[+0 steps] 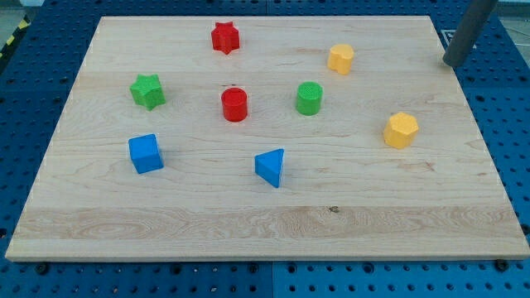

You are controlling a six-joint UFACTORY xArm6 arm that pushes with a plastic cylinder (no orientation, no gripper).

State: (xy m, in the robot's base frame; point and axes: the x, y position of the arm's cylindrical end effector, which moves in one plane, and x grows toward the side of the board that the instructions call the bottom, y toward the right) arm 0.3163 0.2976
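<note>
My tip [453, 63] stands at the view's top right, just off the right edge of the wooden board [265, 223], touching no block. The nearest block is the yellow hexagon block, below and to its left. A yellow heart block lies well to the left of the tip. Toward the middle sit a green cylinder [309, 98] and a red cylinder [234, 104]. A red star [224, 37] is at the top. A green star [147, 90] and a blue cube [146, 153] are on the left. A blue triangular block [271, 167] lies low in the middle.
The board rests on a blue perforated table [505, 124] that shows on all sides. A yellow-black striped strip [12, 39] runs at the view's top left corner.
</note>
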